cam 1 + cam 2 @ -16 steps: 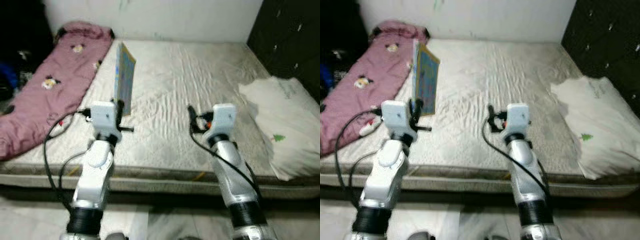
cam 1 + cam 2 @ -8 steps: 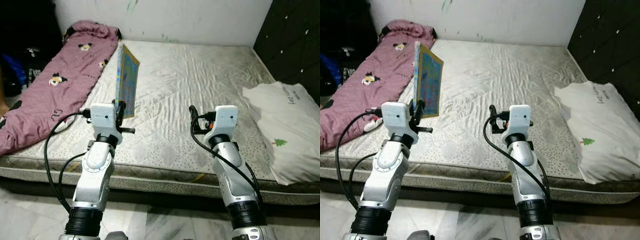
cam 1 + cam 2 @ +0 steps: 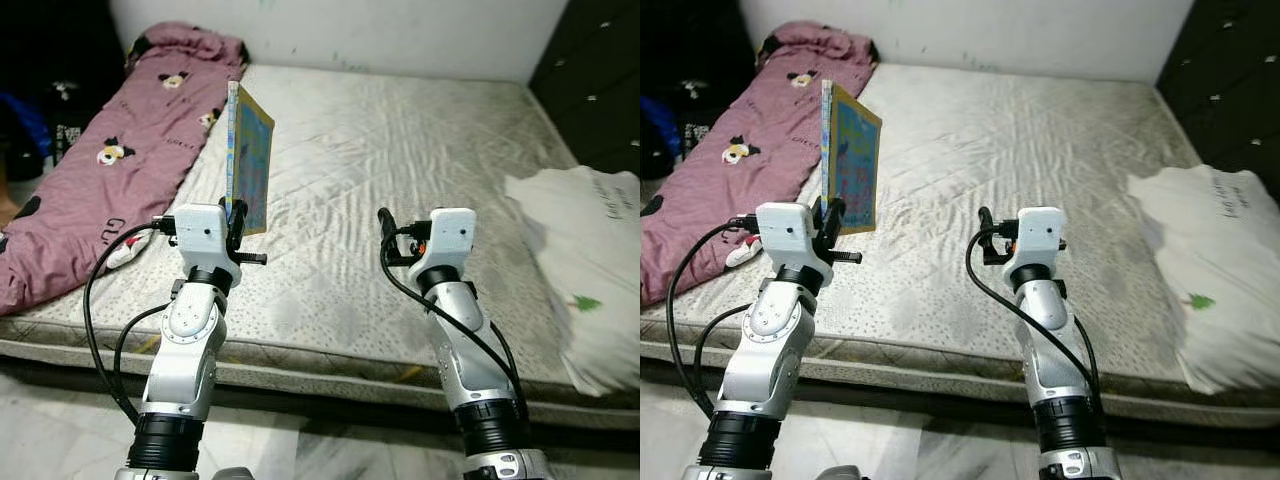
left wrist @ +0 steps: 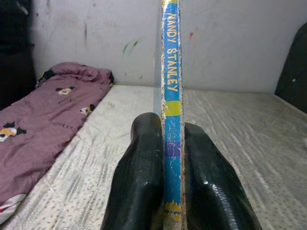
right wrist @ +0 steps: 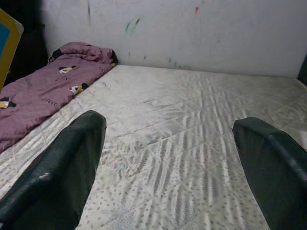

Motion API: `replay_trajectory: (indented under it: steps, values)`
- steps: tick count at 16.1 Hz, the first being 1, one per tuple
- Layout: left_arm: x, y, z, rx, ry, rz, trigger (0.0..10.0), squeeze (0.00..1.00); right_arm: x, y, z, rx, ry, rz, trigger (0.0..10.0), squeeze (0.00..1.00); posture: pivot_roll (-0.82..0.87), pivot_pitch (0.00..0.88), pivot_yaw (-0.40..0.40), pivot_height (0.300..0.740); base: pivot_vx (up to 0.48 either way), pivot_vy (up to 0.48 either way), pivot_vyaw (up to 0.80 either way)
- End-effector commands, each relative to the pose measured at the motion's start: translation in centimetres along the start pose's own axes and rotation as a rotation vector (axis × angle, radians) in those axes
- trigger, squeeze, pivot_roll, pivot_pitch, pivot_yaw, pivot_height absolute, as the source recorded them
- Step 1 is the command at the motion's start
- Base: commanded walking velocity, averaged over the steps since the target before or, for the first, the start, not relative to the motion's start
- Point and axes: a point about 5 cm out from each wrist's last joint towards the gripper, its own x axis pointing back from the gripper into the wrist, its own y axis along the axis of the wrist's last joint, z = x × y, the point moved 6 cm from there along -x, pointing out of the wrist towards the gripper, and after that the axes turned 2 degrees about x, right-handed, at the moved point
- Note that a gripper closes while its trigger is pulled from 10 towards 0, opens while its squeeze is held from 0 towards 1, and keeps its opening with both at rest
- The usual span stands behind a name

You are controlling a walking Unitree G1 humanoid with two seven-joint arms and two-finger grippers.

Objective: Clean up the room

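Left gripper [image 4: 165, 191] clenched on a thin book [image 3: 249, 160] — spine pinched between both black fingers [image 4: 139, 182], book held upright above the near-left part of the bare mattress [image 3: 400, 150]. Spine reads "NANDY STANLEY". Right gripper [image 5: 168, 167] released, fingers spread wide, nothing between them — it hovers over the near middle of the mattress. Pink cartoon-print blanket [image 3: 100, 170] lies along the left edge. White pillow [image 3: 590, 260] sits at the right edge, well apart from both grippers.
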Motion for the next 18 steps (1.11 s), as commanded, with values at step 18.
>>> replay_trajectory:
  steps: [18]
  values:
    - [0.5,-0.8,2.4,-0.070,0.092,0.020,10.0,0.00,-0.7,-0.7,0.7,0.002,0.010,0.006,10.0,0.00,0.07,0.000,-0.006,0.740,0.000,0.000,-0.29]
